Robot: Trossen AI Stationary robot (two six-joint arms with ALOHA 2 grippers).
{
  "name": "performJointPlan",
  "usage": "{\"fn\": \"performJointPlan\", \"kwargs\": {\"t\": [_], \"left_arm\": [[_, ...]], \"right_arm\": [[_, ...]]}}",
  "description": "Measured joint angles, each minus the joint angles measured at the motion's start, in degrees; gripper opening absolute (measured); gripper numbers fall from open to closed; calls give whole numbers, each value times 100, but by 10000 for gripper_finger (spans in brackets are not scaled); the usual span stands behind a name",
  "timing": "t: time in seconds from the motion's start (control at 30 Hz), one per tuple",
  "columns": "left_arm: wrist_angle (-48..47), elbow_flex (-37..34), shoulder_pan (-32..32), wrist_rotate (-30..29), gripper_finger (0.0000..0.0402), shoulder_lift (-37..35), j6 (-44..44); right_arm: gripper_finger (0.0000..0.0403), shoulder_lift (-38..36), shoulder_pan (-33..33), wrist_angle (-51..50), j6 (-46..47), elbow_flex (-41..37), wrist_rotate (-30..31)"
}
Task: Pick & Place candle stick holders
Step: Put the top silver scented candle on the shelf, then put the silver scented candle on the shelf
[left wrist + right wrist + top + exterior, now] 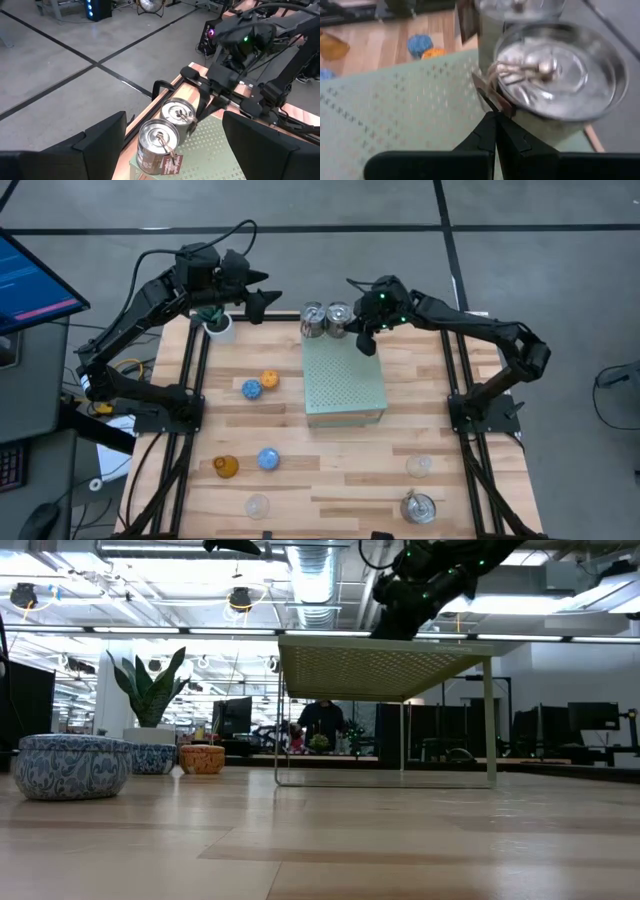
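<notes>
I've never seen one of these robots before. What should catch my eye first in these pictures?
Probably the two dark arms meeting at the table's far edge: the right hand is over the pale-green perforated stand, fingers pressed together beside two shiny silver cups standing on it, while the left hand waits open near the potted plant. Next, the small holders scattered on the wood: blue and orange ones at centre-left, amber, blue, clear and silver nearer the front.

Two silver cups (326,319) crowd the green block's (345,375) far edge (touching each other); block's near half open; bench (340,465) front sparsely occupied.
</notes>
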Motion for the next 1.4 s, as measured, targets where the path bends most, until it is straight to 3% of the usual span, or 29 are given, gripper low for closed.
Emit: {"fn": "performJointPlan", "kwargs": {"t": [0.2,0.3,0.43,0.6,0.73,0.9,1.07,1.27,1.4], "left_arm": [[0,0,0,0,330,0,0],[-1,0,0,0,330,0,8],[-2,0,0,0,330,0,20],[-2,0,0,0,330,0,22],[-4,0,0,0,330,0,22],[-7,0,0,2,330,0,22],[-11,0,-2,66,331,0,24],[-52,0,-1,68,342,0,24],[-55,0,-7,70,347,0,24]], "right_arm": [[0,-92,-90,-118,-12,0,60],[0,-222,-98,-689,-10,204,88],[0,-532,-57,-2752,-30,1011,219],[21,-812,450,-5460,203,1795,1219],[75,-1043,1142,-6856,975,1843,1293],[183,-1426,2386,-6822,2364,1625,739],[289,-1469,3830,-6795,3801,1595,689],[366,-1283,5588,-6764,5481,1611,368],[396,-1048,6638,-6500,6558,1611,270]]}}
